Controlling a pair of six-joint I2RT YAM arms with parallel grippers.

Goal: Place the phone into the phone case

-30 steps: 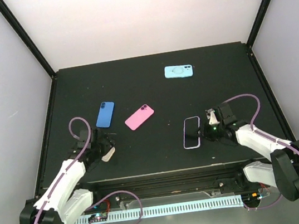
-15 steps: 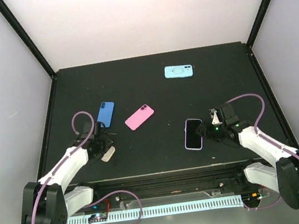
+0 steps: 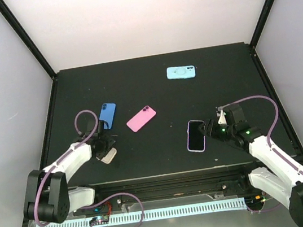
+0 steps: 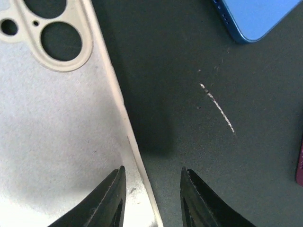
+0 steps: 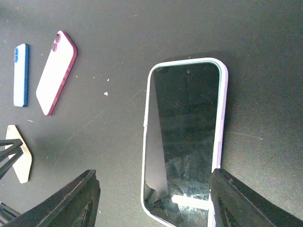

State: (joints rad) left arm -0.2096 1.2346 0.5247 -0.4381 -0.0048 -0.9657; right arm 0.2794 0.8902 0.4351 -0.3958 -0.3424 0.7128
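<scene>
Room: white walls (image 3: 148, 17) and black corner posts (image 3: 23, 35) box the scene in.
Worktop: matte black (image 3: 154, 90), speckled with dust; a pale scratch (image 4: 217, 108) lies just beside the left end effector.
Pink phone: back up, slanted, mid-worktop (image 3: 141, 118).
Blue phone: just left of the pink phone, flat (image 3: 106, 115).
Light blue case: well beyond the pink phone and to its right (image 3: 181, 72); a ring mark on its back, too small to read more.
Phone: right of the pink phone, nearer the arms, screen up (image 3: 195, 135) within the lilac case (image 5: 221, 118).
Beige case: left of the pink phone, nearer the arms, flat (image 3: 109, 156), camera cut-outs showing.
Left end effector: narrow gap (image 4: 151, 187), straddling the beige case's long edge; a grip cannot be told.
Right end effector: wide (image 5: 154, 189), over the phone's near end, holding nothing.
</scene>
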